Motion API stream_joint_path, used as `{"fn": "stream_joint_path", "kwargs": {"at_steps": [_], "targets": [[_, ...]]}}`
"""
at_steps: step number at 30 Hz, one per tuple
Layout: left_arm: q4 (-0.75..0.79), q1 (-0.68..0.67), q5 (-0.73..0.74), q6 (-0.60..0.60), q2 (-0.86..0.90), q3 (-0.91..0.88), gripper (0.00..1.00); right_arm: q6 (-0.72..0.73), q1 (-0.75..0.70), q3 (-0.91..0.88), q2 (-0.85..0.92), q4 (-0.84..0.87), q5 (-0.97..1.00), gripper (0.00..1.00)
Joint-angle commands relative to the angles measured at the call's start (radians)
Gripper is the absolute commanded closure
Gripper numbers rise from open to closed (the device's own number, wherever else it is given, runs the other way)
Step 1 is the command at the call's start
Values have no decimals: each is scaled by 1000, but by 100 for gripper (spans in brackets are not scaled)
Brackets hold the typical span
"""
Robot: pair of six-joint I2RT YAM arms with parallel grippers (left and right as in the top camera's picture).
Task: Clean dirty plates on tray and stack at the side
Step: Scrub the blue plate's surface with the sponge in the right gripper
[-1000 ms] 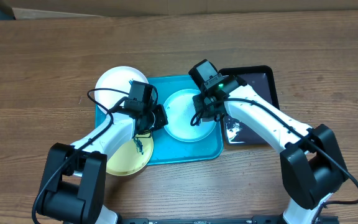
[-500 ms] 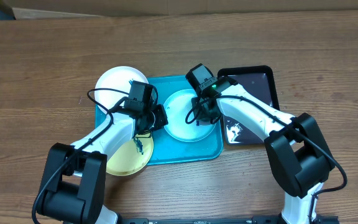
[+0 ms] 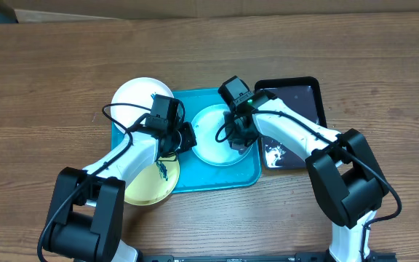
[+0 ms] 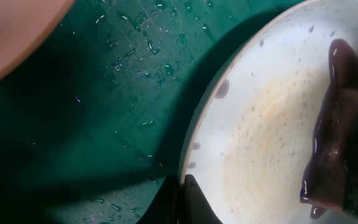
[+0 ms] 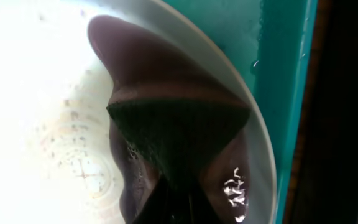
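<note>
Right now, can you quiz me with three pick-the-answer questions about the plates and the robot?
1. Where is the mint plate? A on the teal tray; B on the table; C in a sink.
2. How many plates show? A two; B three; C five.
3. The right gripper is: A open and empty; B shut on the sponge; C holding a fork.
Answers: 1 A, it lies inside the tray's rim. 2 B, the mint plate, a white plate and a yellow plate. 3 B, its fingers clamp the wet sponge against the mint plate.
</note>
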Motion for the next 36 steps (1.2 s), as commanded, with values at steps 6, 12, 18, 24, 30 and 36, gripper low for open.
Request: {"fn": "stream_joint_path", "kwargs": {"at_steps": [6, 12, 18, 24, 30, 36], "targets": [[3, -8, -23, 2, 13, 0, 96, 68, 6, -39, 54, -19, -169, 96], [3, -8, -29, 2, 13, 0, 96, 100, 9, -39, 54, -1, -208, 96], [3, -8, -33, 2, 13, 0, 96, 144, 26, -63, 54, 33, -211, 96], [3, -8, -33, 3, 13, 0, 96, 179, 48, -67, 54, 58, -233, 96], [3, -8, -34, 3, 13, 0, 96, 200, 100, -67, 54, 121, -236, 96], [3, -8, -34, 18, 13, 0, 96, 240, 130, -63, 54, 221, -242, 96]]}}
